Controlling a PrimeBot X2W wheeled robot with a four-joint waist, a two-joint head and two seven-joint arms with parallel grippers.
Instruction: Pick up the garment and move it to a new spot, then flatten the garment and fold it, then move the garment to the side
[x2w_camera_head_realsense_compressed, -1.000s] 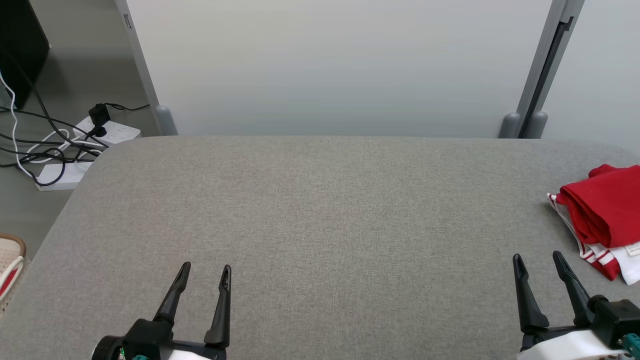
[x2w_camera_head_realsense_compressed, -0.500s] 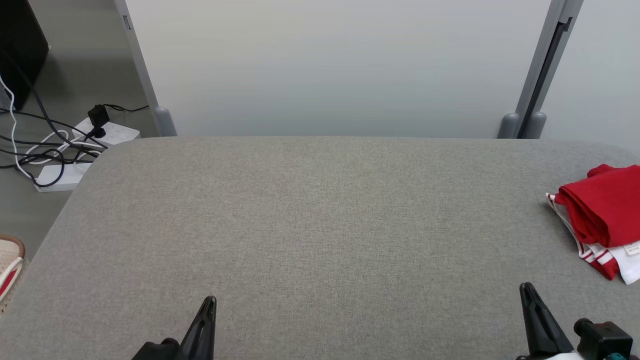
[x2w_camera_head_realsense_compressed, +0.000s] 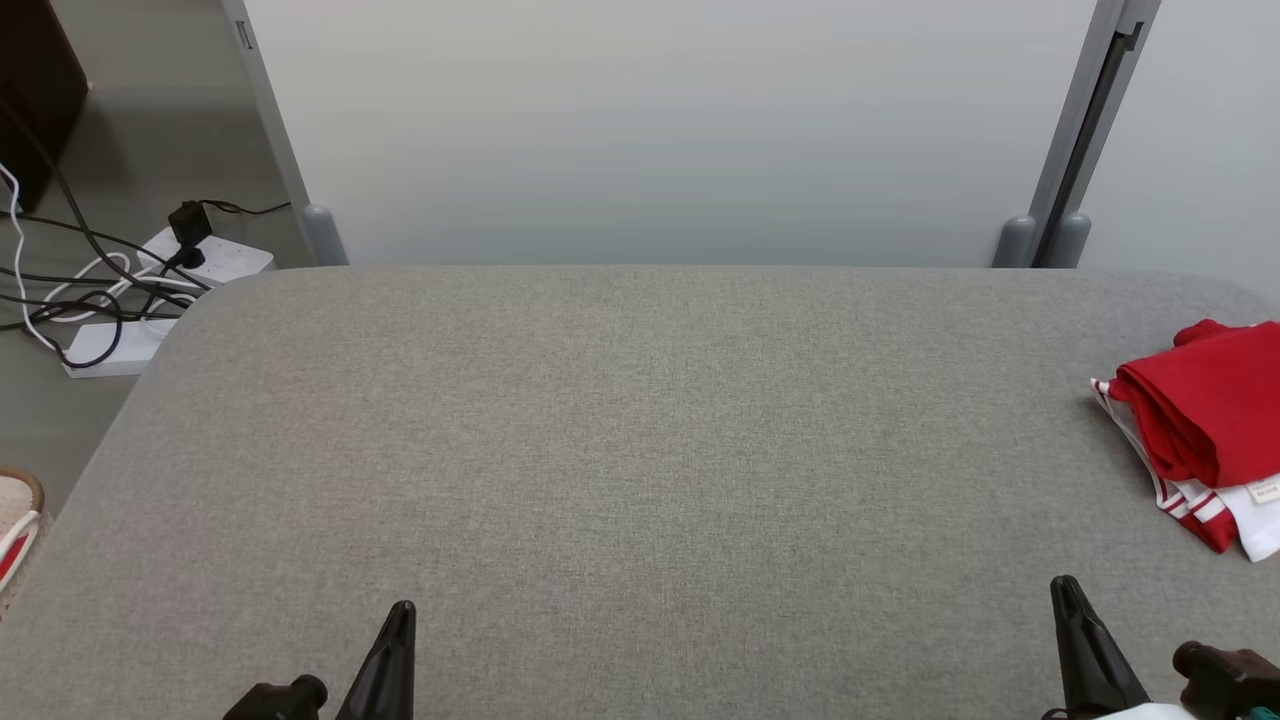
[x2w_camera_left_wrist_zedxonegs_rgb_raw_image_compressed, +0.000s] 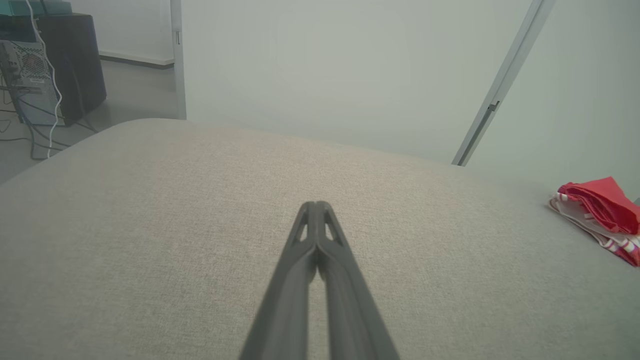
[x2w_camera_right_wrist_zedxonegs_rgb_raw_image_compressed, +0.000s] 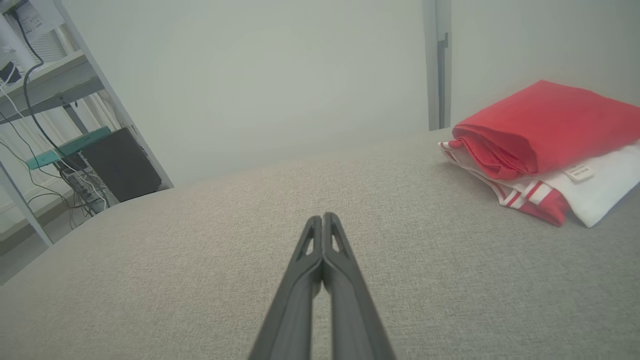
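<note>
Left gripper (x2w_camera_head_realsense_compressed: 400, 612): fingers pressed together, nothing between them, tip low over the grey padded table (x2w_camera_head_realsense_compressed: 640, 420). Right gripper (x2w_camera_head_realsense_compressed: 1066, 592): likewise closed and empty. Both sit at the table's near edge, well apart, pointing away from the robot. This reads as a parked pose, arms out of the way of the work.

Garment (x2w_camera_head_realsense_compressed: 1205, 420): ahead of the right gripper and off to its right, near the table's right edge, touching neither gripper. It is a compact folded stack, red layer on top, white part with red stripes and a small label beneath.

Judgement: the fold looks done and the bundle is put to the side, so the task is at or near its end. Closed jaws fit that, with no grasp pending.

Beyond the table's far edge: pale partition panel (x2w_camera_head_realsense_compressed: 660, 130). Far off to the left gripper's left, on the floor: power strips (x2w_camera_head_realsense_compressed: 205, 262) with cables.
</note>
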